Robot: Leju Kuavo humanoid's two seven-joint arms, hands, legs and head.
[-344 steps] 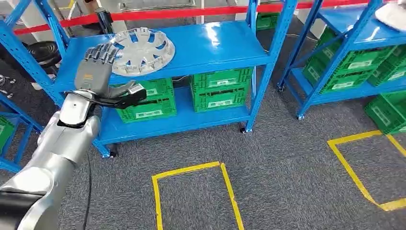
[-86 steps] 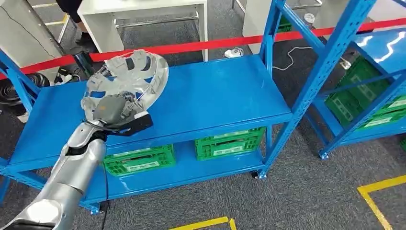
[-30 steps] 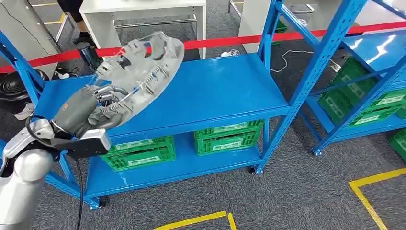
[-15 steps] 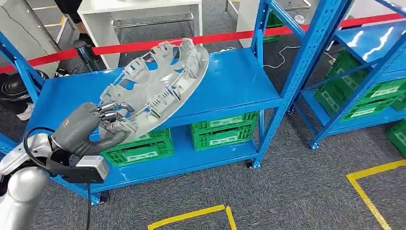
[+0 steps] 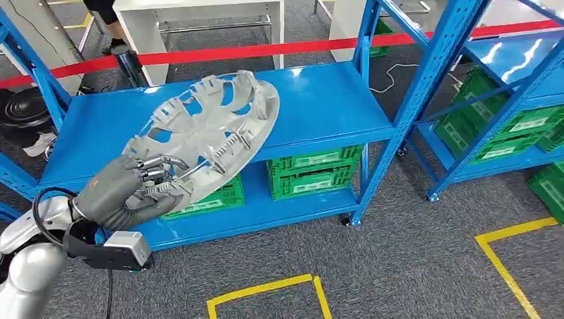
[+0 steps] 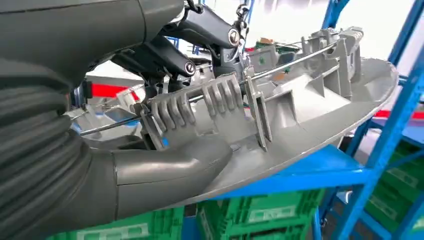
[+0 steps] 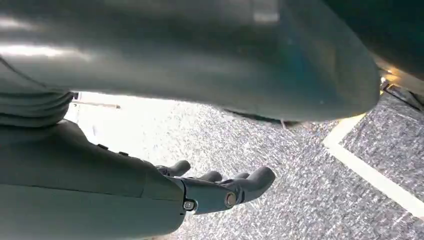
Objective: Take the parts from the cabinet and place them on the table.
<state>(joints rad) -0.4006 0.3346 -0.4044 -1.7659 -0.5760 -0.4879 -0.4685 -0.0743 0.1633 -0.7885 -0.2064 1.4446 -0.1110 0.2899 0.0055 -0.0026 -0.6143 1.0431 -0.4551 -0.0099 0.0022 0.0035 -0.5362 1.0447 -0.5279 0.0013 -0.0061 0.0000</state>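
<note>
A grey plastic wheel cover (image 5: 206, 133), ribbed inner side up, is tilted in the air in front of the blue shelf unit (image 5: 319, 106). My left hand (image 5: 120, 193) grips its near rim, thumb under the edge and fingers hooked over the wire ring. In the left wrist view the wheel cover (image 6: 300, 100) stretches away from my left hand (image 6: 165, 125). My right hand (image 7: 210, 190) hangs over grey carpet with its fingers loosely apart and nothing in them.
Green crates (image 5: 312, 173) sit on the lower shelf. A red barrier tape (image 5: 266, 50) runs behind the rack, with a white table (image 5: 199, 10) and a person's legs (image 5: 110, 13) beyond. A second blue rack (image 5: 512, 86) stands right. Yellow floor tape (image 5: 266, 292) marks the carpet.
My left hand has lifted the wheel cover off the upper shelf and drawn it toward me and lower. The camera has shifted slightly.
</note>
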